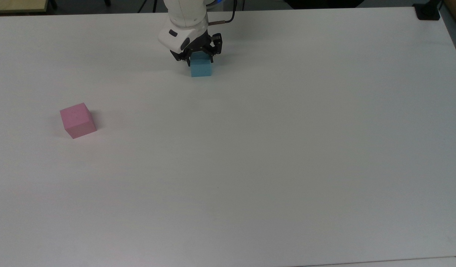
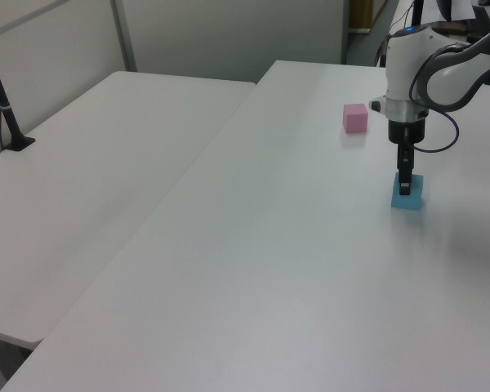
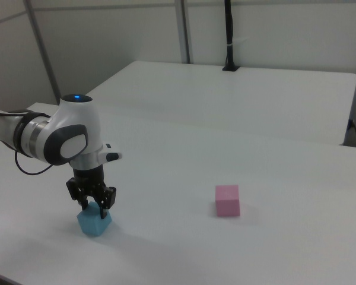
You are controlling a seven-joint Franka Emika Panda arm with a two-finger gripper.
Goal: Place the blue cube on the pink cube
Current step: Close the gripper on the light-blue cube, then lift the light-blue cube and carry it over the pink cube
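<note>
The gripper (image 1: 200,58) straddles the blue cube (image 1: 201,69) at 12 o'clock on the table (image 1: 287,148), fingers spread, not yet pinching. The pink cube (image 1: 77,119) sits well apart at 9 o'clock. Risk: an off-centre close could twist or skid the blue cube.

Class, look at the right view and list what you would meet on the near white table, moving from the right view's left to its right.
Robot arm → gripper over the blue cube → pink cube.
</note>
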